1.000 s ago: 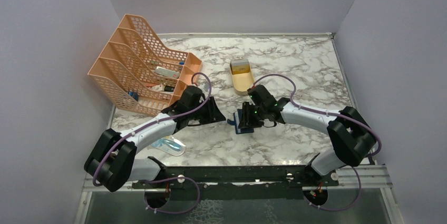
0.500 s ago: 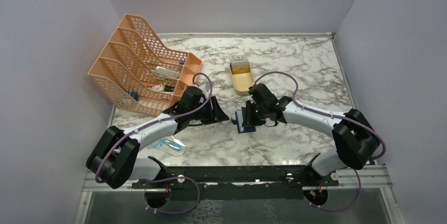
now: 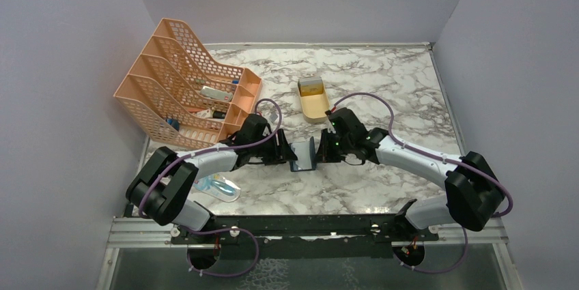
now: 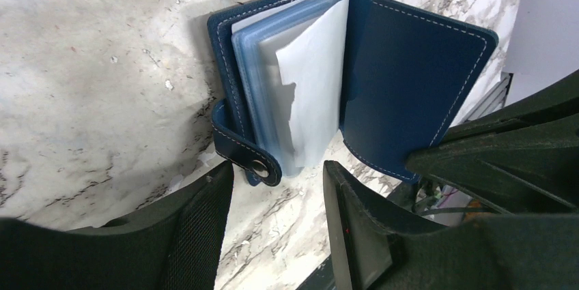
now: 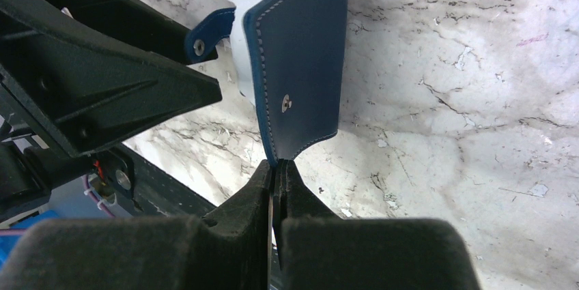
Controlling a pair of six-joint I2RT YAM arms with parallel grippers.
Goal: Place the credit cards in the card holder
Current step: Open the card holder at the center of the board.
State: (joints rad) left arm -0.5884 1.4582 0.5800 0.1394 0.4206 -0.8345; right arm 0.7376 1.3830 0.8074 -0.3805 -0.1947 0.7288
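The navy card holder (image 3: 305, 155) lies open on its back on the marble table between my two grippers. My right gripper (image 5: 276, 166) is shut on the edge of its front cover (image 5: 304, 78), which carries the snap stud. In the left wrist view the holder (image 4: 403, 78) shows its clear inner sleeves (image 4: 300, 85) and a strap with a snap (image 4: 259, 164). My left gripper (image 4: 276, 198) is open, its fingers on either side of the strap end, just short of it. A yellow card (image 3: 311, 86) lies in the far end of the tan tray (image 3: 318, 111). Other cards are not visible.
An orange mesh file rack (image 3: 179, 89) with small items stands at the back left. A clear blue-patterned packet (image 3: 220, 187) lies near the front left, under my left arm. Grey walls enclose the table on three sides.
My left gripper has moved down beside the holder. My right gripper has lifted the front cover of the flat-lying holder open and shifted the holder slightly left.
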